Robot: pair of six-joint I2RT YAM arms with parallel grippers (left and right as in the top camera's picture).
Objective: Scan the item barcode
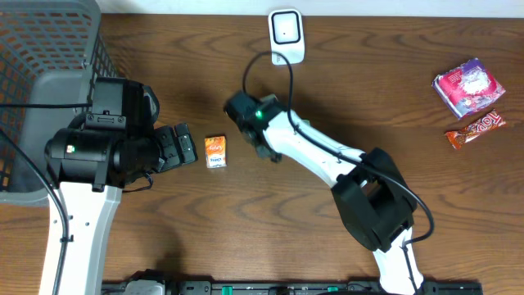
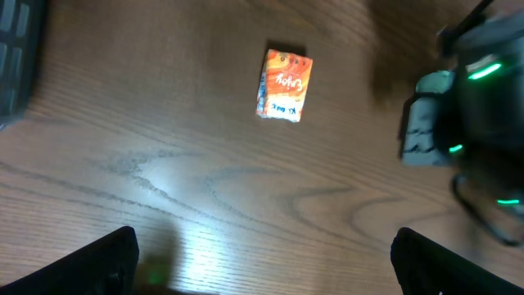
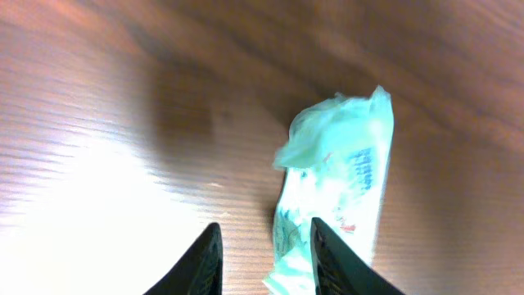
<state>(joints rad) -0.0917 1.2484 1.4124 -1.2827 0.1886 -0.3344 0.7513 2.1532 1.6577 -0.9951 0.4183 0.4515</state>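
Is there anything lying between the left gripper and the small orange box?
Nothing visible does. Only bare table lies between the open left gripper and the orange box.

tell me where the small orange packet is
In the overhead view the orange packet lies flat on the table, just in front of the left hand, between the two arms.

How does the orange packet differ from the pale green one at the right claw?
The orange packet is a neat rectangle; the pale green packet is crumpled at one end. The orange packet lies untouched ahead of the left claw; the pale green packet's end sits between the parted fingers of the right claw. Only the orange packet lies on the wooden table.
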